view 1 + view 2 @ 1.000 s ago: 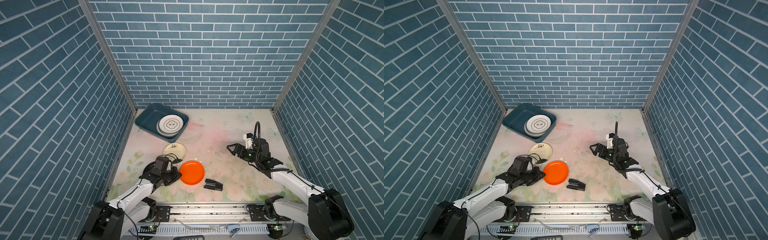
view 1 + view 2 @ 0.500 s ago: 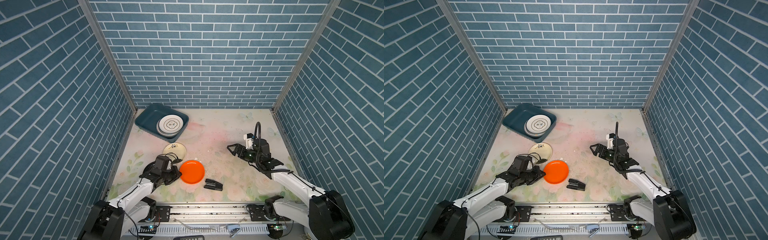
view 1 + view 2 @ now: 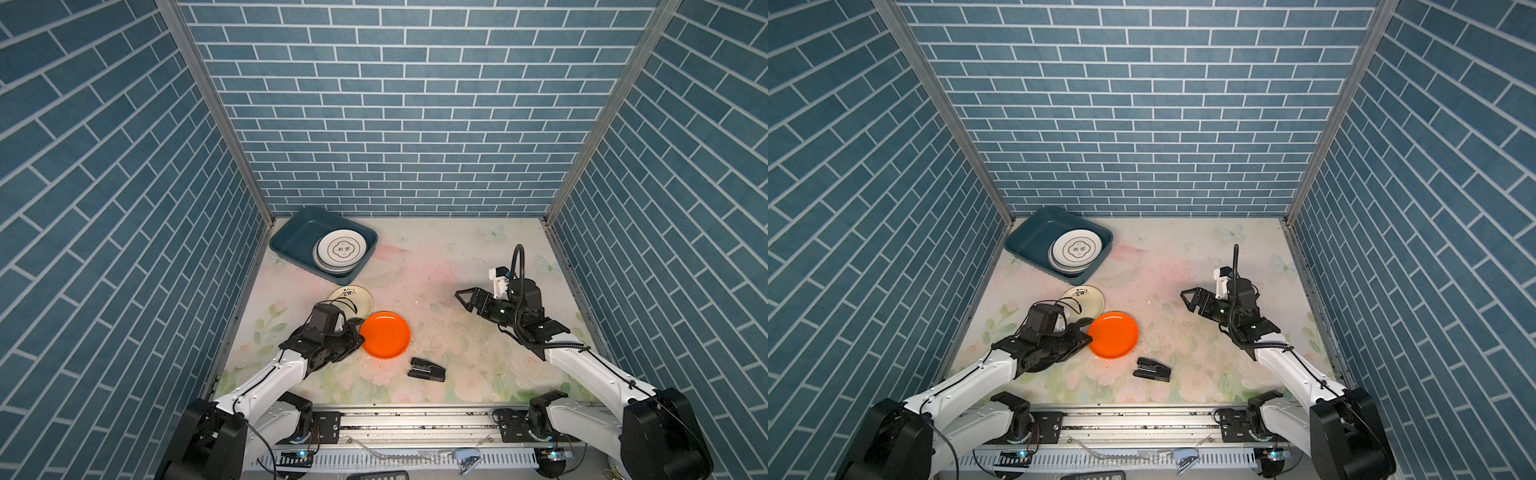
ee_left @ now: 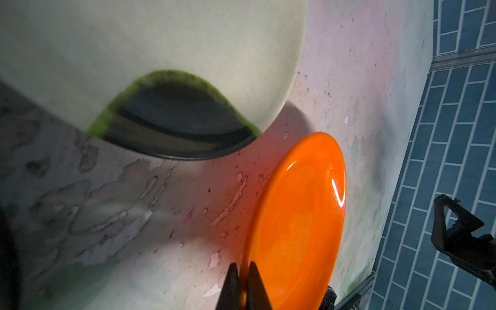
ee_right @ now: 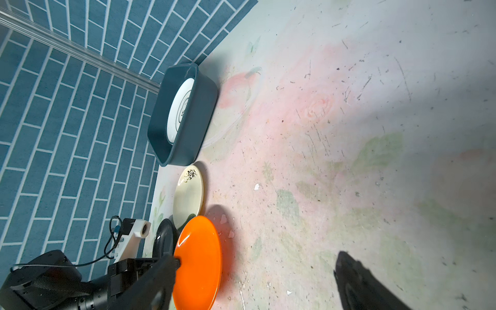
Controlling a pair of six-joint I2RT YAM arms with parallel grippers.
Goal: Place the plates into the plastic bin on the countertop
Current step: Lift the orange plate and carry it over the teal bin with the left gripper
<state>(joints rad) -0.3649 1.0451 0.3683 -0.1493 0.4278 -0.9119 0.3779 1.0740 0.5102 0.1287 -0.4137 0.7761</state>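
Observation:
My left gripper (image 3: 359,337) (image 4: 243,284) is shut on the left rim of the orange plate (image 3: 385,334) (image 4: 295,228), which sits low over the countertop (image 3: 436,270). A cream plate (image 3: 355,299) (image 5: 188,196) lies just behind it, near a black plate (image 4: 174,126) (image 5: 163,236). The dark teal plastic bin (image 3: 291,239) (image 3: 1030,241) stands in the far left corner holding a stack of white plates (image 3: 340,249) (image 3: 1077,249). My right gripper (image 3: 465,297) (image 3: 1190,299) (image 5: 255,279) hovers open and empty over the right side.
A small black stapler-like object (image 3: 426,370) (image 3: 1152,369) lies near the front edge, right of the orange plate (image 3: 1113,334). Blue brick walls close in the left, back and right. A metal rail runs along the front.

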